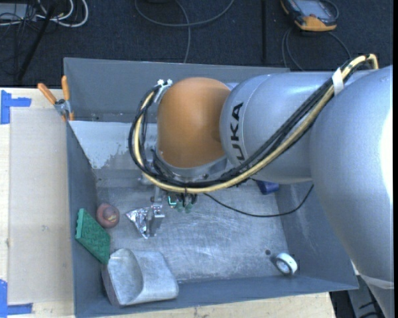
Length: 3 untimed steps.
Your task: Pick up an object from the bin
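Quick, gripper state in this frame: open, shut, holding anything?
Gripper: cannot be told; it hangs beside a crumpled silvery foil piece on the grey metal bin floor.

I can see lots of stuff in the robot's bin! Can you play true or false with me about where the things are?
1. A green sponge lies by the left wall of the bin. True.
2. A pinkish round thing sits right beside the green sponge. True.
3. The little ring lies in the upper left corner. False: the white ring lies near the lower right corner.
4. The big grey thing is in the middle of the bin. False: the grey thing is in the lower left corner, just below the green sponge.
5. The arm has an orange cover. True.
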Motion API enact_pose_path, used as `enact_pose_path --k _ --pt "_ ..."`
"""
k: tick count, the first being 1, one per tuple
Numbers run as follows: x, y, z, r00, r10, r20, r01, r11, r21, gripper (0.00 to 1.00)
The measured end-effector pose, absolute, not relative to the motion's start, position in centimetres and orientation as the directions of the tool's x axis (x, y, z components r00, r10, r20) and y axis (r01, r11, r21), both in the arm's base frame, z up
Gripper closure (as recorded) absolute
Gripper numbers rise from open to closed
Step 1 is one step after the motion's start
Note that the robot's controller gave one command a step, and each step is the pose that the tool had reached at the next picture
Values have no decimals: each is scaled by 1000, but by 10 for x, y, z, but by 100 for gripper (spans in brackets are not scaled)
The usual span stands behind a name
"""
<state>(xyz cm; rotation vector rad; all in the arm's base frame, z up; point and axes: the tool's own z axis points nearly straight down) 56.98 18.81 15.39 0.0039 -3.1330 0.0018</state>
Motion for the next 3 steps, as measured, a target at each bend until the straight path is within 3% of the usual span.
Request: enact_pose_path --k 1,2,3 --pt "585 162 71 -996 95 -2 95 996 2 0" --pt "587 163 74 -995 97 -8 97 995 5 100" --pt "581 160 228 -998 54 -9 54 999 3 100"
